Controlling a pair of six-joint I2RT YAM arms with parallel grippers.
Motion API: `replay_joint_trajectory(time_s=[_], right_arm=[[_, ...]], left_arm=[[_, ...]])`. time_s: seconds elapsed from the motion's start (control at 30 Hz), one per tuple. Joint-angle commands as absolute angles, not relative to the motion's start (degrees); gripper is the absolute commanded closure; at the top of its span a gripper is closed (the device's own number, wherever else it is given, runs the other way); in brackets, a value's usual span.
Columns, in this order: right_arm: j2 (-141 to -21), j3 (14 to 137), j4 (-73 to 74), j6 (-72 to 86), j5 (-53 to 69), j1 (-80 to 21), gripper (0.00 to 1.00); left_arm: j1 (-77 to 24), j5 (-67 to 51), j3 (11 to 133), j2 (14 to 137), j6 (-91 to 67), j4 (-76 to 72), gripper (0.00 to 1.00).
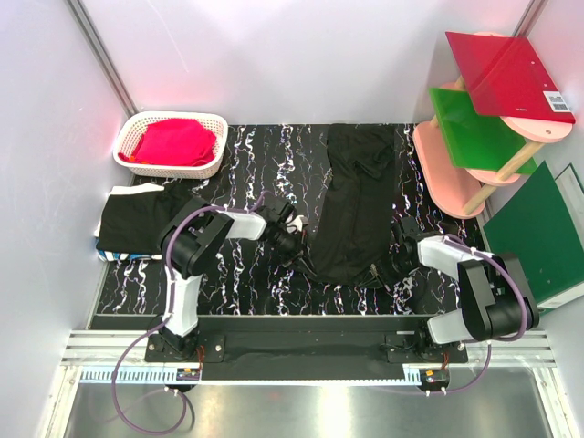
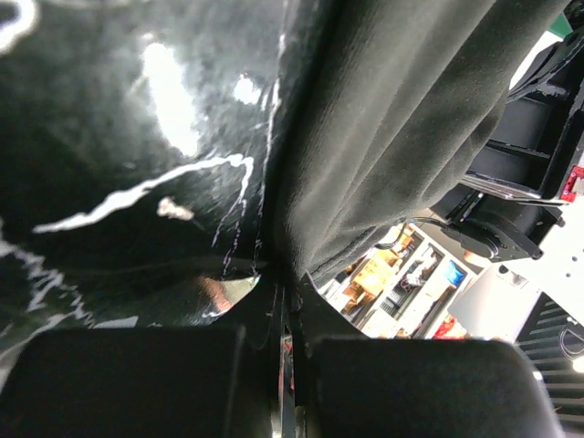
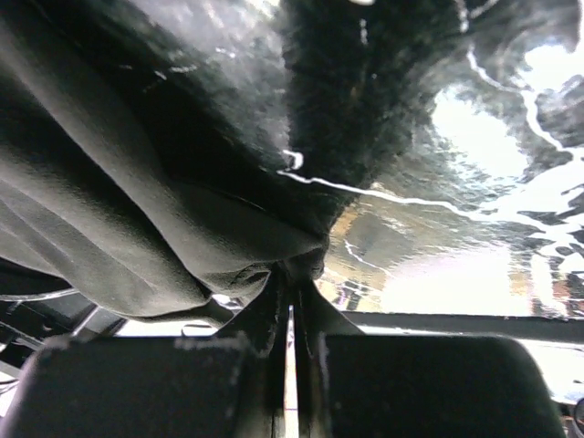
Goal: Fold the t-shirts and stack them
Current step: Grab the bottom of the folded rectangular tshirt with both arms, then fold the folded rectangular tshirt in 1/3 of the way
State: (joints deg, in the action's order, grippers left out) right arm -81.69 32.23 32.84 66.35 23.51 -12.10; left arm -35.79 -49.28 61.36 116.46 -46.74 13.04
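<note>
A black t-shirt (image 1: 351, 205) lies on the marbled black mat (image 1: 239, 274), folded into a long narrow strip that runs from the back of the table toward me. My left gripper (image 1: 299, 251) is shut on its near left corner. In the left wrist view the cloth (image 2: 392, 119) runs down into the closed jaws of that gripper (image 2: 285, 285). My right gripper (image 1: 381, 272) is shut on the near right corner. The right wrist view shows bunched fabric (image 3: 109, 219) pinched at the tips of that gripper (image 3: 297, 271). A folded black t-shirt (image 1: 137, 219) rests at the mat's left edge.
A white basket (image 1: 170, 169) holding red cloth (image 1: 173, 141) stands at the back left. At the right stands a pink shelf (image 1: 452, 178) with red and green boards, and a dark green folder (image 1: 538, 228) leans beside it. White walls close in both sides.
</note>
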Motion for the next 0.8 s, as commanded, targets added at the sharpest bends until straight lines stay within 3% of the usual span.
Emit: replay_joint_trajectory(time_s=[0.0,0.27,0.5,0.77], right_arm=[[-81.39,30.50,38.40,63.28,19.51,-12.04,1.00],[-71.99,28.38,43.67,64.77,19.16,-12.04,1.00],[-63.11,39.80,52.37,60.92,14.42,-12.04,1.00],[-69.34,57.64,56.16,52.04,7.66,-12.04,1.00]], left_arm=[[-35.42,-44.48,59.25,114.09,-45.09,16.35,1.00],[-35.42,-45.08,52.30,107.24,-45.70,16.17,1.00],[-35.42,-42.63,64.48,102.39,-40.08,28.63,1.00],[-35.07,-42.80,77.50,104.23,-40.34,32.34,1.00]])
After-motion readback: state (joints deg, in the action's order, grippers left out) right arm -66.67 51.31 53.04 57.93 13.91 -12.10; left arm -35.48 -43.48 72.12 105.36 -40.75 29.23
